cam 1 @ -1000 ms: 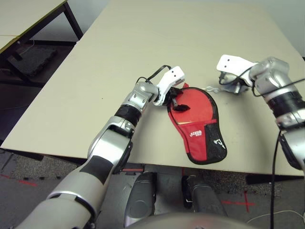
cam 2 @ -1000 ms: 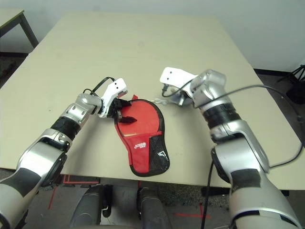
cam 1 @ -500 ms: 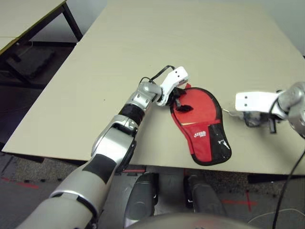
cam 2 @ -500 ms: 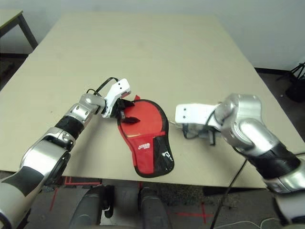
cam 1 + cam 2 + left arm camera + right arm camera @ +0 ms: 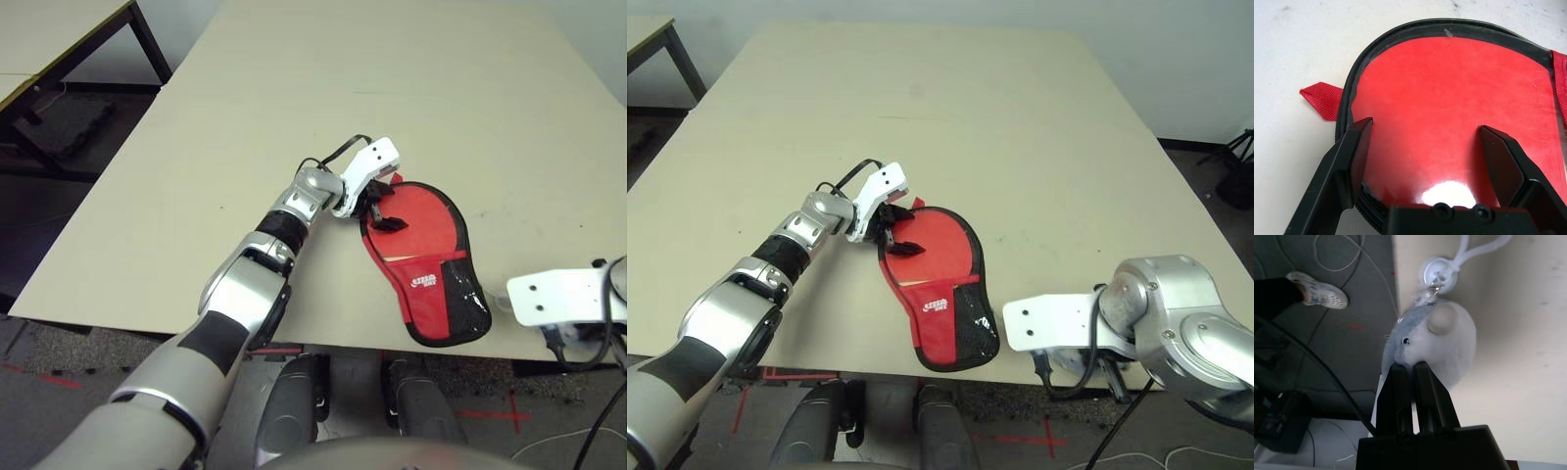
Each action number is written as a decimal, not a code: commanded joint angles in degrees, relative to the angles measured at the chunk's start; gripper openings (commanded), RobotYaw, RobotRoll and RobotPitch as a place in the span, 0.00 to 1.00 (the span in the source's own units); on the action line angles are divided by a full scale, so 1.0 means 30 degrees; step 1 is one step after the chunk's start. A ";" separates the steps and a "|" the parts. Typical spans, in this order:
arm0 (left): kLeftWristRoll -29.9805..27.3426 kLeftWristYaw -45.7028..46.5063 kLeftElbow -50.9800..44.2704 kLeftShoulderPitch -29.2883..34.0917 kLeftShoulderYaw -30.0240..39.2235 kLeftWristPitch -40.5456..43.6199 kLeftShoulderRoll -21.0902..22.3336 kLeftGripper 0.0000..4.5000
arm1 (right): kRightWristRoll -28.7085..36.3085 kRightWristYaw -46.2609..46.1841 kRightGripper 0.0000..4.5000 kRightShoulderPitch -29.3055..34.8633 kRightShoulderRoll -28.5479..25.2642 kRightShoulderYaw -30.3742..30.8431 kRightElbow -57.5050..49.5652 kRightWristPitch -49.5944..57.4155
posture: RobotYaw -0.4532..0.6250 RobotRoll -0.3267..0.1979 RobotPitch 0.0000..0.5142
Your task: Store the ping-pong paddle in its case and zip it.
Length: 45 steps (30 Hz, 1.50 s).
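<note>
Left pincer (image 5: pixel 1422 149) stands wide over the case (image 5: pixel 423 259); right pincer (image 5: pixel 1411 374) grips a plush toy (image 5: pixel 1437 345) (grey-white) at the counter (image 5: pixel 294 127) edge.

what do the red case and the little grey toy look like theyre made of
The case: soft red fabric, apparently with a glossy coating, judging by the glare; black zipper edging, mesh pocket. The grey toy in the right pincer: fuzzy plush, probably, on a white cord loop.

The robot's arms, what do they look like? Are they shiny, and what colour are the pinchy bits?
Shiny silver, rounded arms with black bands at the joints. Each wrist carries a white block with small dark holes, and thin black cables loop beside it. The left gripper and right gripper each have two flat black fingers on a black base with small screws.
</note>
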 commanded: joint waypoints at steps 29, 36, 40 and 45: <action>-0.1154 0.2257 -0.1724 0.1224 0.2663 0.0869 0.0553 1.00 | 0.7195 -1.3435 0.99 -1.3122 1.5810 -0.9601 1.5654 0.6738 | 0.28 0.62 0.29; -0.3095 0.6710 -0.4581 0.2717 0.6008 -0.0533 0.1052 1.00 | 0.8037 -2.0185 0.99 -0.9146 2.0360 -1.5646 1.7166 0.0538 | 0.32 0.62 0.31; -0.3484 0.9126 -0.5193 0.3831 0.7570 -0.1696 0.1948 1.00 | 0.8502 -2.1554 0.99 -0.8431 2.1030 -1.6638 1.8691 -0.2874 | 0.33 0.62 0.32; -0.3573 1.1272 -0.5160 0.4860 0.8662 -0.3420 0.3159 1.00 | 0.8555 -2.2658 0.99 -0.8615 2.0797 -1.6870 2.1643 -0.6626 | 0.34 0.62 0.33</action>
